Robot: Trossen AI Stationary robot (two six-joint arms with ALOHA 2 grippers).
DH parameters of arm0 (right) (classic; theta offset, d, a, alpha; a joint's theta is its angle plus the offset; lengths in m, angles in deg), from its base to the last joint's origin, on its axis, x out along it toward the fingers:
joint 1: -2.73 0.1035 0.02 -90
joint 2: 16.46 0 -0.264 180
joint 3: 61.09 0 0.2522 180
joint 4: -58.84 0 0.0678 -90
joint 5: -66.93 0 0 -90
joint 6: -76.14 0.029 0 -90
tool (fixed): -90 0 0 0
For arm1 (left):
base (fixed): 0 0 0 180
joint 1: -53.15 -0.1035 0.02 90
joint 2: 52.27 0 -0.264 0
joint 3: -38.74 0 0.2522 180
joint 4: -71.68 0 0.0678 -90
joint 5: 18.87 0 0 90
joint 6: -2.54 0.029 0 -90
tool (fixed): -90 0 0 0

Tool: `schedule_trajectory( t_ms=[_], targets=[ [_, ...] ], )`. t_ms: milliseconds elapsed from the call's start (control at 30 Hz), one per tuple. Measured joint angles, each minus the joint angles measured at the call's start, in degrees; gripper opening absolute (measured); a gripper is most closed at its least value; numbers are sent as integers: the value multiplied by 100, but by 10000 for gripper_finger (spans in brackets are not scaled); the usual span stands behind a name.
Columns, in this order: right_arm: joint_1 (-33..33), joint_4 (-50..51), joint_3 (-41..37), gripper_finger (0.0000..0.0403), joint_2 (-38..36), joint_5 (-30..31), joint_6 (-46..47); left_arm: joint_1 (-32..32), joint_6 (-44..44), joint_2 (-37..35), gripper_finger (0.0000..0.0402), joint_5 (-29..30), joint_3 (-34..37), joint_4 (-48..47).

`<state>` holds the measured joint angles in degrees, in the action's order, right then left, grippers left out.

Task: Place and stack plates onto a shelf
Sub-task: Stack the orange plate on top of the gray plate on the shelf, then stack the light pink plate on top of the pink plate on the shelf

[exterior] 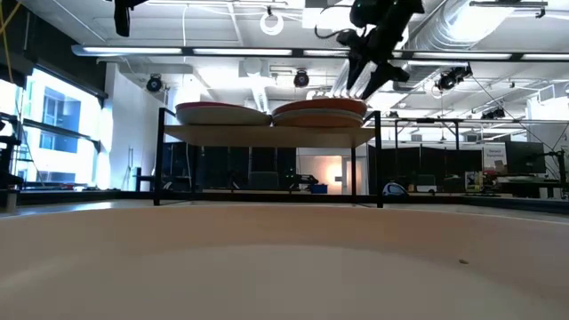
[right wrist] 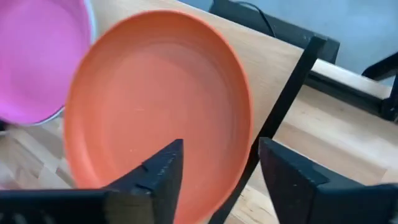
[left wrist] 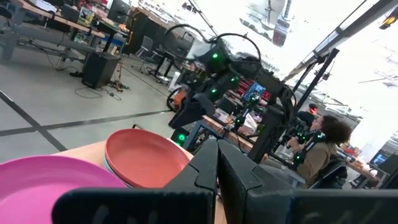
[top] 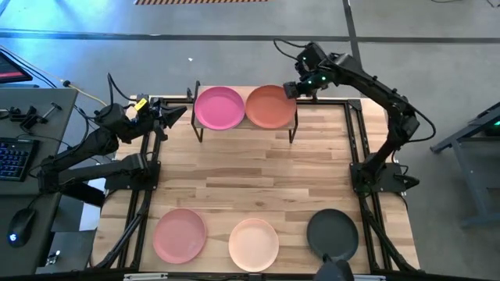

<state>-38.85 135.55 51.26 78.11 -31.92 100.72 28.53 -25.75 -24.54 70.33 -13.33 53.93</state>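
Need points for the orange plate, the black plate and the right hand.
orange plate (top: 269,106): high view, centre of its top face, on the shelf.
black plate (top: 331,232): high view, middle of the plate, at the table's near edge.
right hand (right wrist: 217,171): right wrist view, gap midway between its open fingertips.

Light wood shelf bearing hot pink plate and orange plate, wooden table carrying dusty pink plate, cream-peach plate, black plate

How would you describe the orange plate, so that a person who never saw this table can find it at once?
Look at the far edge of the wooden table, where a small raised shelf stands. Two plates lie on it side by side; the orange plate is the one nearer the right gripper, whose fingers stand open at its rim. Its neighbour is the hot pink plate.
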Motion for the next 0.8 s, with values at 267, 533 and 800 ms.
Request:
schedule_trajectory(
  t_ms=[267,533,800],
  targets=[
    [250,75,0,222,-775,141,-483,9,413,10,0,-51,-59,-132],
    [1486,345,-2,222,-1506,1511,-529,601,979,759,1,-1384,-1254,-2399],
    [2537,166,-667,222,-2325,2261,-171,1772,800,939,26,-501,-1478,-2753]
  ],
)
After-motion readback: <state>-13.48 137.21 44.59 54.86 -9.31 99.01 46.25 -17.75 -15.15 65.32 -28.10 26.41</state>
